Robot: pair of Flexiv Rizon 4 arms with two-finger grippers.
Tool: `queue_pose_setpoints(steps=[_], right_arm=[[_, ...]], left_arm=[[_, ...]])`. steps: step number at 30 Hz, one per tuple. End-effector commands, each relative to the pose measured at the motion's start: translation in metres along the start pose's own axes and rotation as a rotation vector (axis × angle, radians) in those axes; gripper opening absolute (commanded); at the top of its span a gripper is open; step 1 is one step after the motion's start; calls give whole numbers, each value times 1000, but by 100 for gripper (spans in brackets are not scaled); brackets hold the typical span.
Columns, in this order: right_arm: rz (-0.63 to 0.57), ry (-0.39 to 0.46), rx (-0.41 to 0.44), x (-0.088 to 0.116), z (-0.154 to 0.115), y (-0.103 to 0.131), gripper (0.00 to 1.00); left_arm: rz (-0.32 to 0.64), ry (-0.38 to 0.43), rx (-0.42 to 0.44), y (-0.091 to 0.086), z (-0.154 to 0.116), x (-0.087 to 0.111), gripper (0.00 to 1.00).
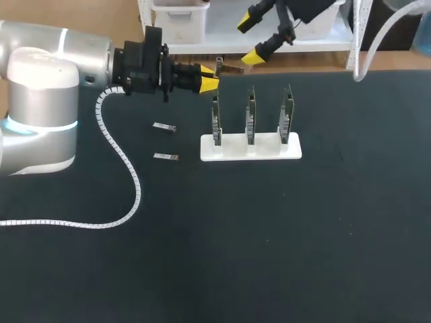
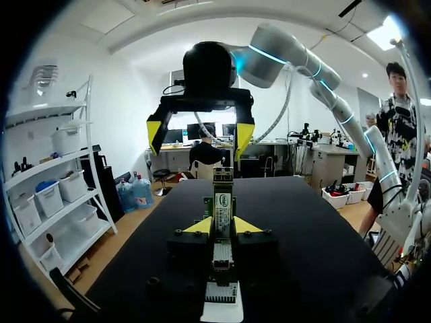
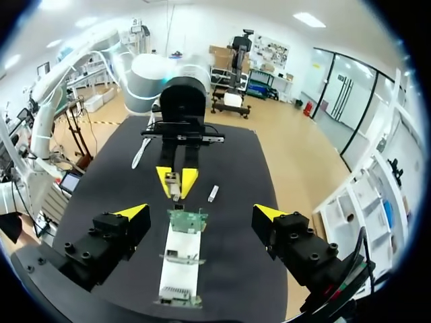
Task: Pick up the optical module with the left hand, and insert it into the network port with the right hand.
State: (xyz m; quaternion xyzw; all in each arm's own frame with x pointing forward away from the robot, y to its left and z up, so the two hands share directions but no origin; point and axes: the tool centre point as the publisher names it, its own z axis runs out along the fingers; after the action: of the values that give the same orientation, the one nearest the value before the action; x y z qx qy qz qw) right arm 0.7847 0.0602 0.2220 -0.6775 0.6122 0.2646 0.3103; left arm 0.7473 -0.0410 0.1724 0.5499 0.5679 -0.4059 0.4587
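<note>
My left gripper (image 1: 209, 82) is shut on a small optical module (image 1: 220, 65), held in the air just behind the left end of a white stand (image 1: 269, 149). The stand carries three upright circuit boards (image 1: 250, 114) with network ports. In the left wrist view the module (image 2: 223, 202) sticks up from between the yellow tips of that gripper (image 2: 223, 225). My right gripper (image 1: 250, 40) hangs open above and behind the stand, facing the left one. Its own view looks down past its gripper (image 3: 201, 214) onto the stand (image 3: 176, 282), the nearest board (image 3: 187, 221) and the held module (image 3: 174, 182).
Two spare modules (image 1: 164, 127) (image 1: 166, 157) lie on the black table left of the stand. One spare module (image 3: 213, 194) also shows beside the left gripper (image 3: 175, 180). The left arm's white spiral cable (image 1: 128, 175) trails over the table's left side.
</note>
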Motion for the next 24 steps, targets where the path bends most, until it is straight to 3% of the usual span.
queue_pose_setpoints(steps=[1,18,24], right_arm=[[-20,-34,-49,-2,11,-13,100],[27,-70,-150,-21,51,-11,100],[85,12,-83,-17,25,9,100]], left_arm=[[-1,4,1,1,0,-1,0],[-1,4,1,1,0,-1,0],[-1,4,1,1,0,-1,0]])
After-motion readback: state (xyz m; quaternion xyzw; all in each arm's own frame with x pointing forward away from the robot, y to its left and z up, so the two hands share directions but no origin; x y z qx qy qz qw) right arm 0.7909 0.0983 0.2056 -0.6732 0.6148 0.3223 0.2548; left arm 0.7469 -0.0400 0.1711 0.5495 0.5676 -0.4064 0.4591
